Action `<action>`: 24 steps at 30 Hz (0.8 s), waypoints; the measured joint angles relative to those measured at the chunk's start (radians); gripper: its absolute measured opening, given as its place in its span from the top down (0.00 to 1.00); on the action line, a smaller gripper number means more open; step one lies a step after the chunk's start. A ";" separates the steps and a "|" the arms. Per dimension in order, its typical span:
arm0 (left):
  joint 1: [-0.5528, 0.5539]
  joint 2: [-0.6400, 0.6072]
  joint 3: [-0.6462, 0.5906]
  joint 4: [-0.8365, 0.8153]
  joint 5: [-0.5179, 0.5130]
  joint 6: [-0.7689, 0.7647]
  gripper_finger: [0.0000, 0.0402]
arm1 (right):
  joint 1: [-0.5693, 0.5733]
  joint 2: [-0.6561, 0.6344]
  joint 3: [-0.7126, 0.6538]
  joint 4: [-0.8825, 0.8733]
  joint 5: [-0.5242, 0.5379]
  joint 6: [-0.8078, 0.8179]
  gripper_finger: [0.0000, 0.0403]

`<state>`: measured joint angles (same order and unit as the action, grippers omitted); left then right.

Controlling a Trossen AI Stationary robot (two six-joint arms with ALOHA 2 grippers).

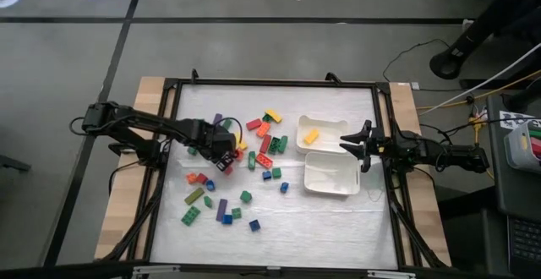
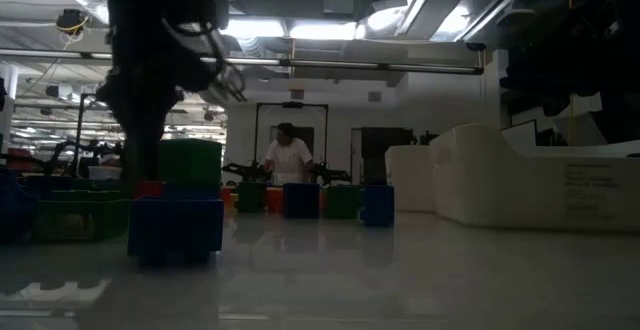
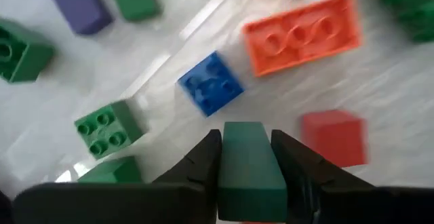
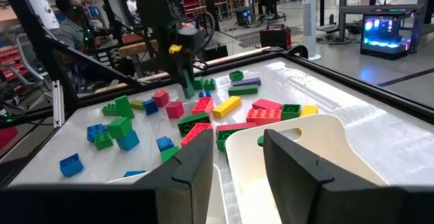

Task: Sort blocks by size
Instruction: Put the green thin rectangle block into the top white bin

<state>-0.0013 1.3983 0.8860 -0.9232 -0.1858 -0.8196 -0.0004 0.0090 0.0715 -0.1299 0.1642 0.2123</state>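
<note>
The blocks [image 1: 245,165] lay mostly scattered across the middle of the white table [image 1: 338,237], from the centre of the high view down toward its lower left, in red, green, blue, yellow, orange and purple, short cubes mixed with longer bars. Only one yellow block [image 1: 311,135] sat in the upper white tray [image 1: 331,123] at centre right, and the lower white tray [image 1: 338,184] below it looked bare, so the sorting seemed barely begun, with nearly the whole pile left to move. The left gripper [image 1: 221,157] stood over the left part of the pile, and in the left wrist view its fingers [image 3: 196,163] were clamped on a green bar [image 3: 247,170], with a blue cube [image 3: 211,83], an orange block [image 3: 302,32], a red cube [image 3: 332,137] and a green cube [image 3: 105,125] lying just beyond it. The right gripper [image 1: 358,146] waited at the right side of the table between the two trays, its fingers [image 4: 298,163] standing apart with nothing between them. Room to move seemed fair: the lower right part of the table and the strip along its top edge were open, and the black frame [image 1: 275,82] bounded the table on all sides. The tight spots, in my judgement, were the crowded blocks around the left gripper and the space at the trays, where the right arm sat close to the drop point.
</note>
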 joint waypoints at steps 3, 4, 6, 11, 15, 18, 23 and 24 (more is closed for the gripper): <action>0.013 0.000 0.043 0.030 0.000 0.039 0.78 | 0.000 0.000 0.000 0.000 0.000 0.000 0.67; 0.018 -0.001 0.053 0.057 0.000 0.052 0.78 | 0.000 0.000 0.000 0.000 0.000 0.000 0.67; 0.032 -0.001 0.073 0.125 0.000 0.096 0.76 | 0.000 0.000 0.000 0.000 0.000 0.000 0.67; 0.066 -0.001 0.079 0.422 0.002 0.213 0.77 | 0.000 0.000 0.000 0.000 0.000 0.000 0.67; 0.088 0.014 0.079 0.699 0.002 0.315 0.77 | 0.000 0.000 0.000 0.000 0.000 0.000 0.67; 0.096 0.055 0.079 0.943 0.001 0.387 0.75 | 0.000 0.000 0.000 0.000 0.000 0.000 0.67; 0.095 0.202 0.079 1.333 0.000 0.473 0.75 | 0.000 0.000 0.000 0.000 0.000 0.000 0.67; 0.095 0.238 0.079 1.401 0.000 0.493 0.75 | 0.000 0.000 0.000 0.000 0.000 0.000 0.67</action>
<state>0.0937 1.6368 0.9653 0.4778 -0.1857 -0.3265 -0.0003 0.0087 0.0711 -0.1295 0.1642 0.2123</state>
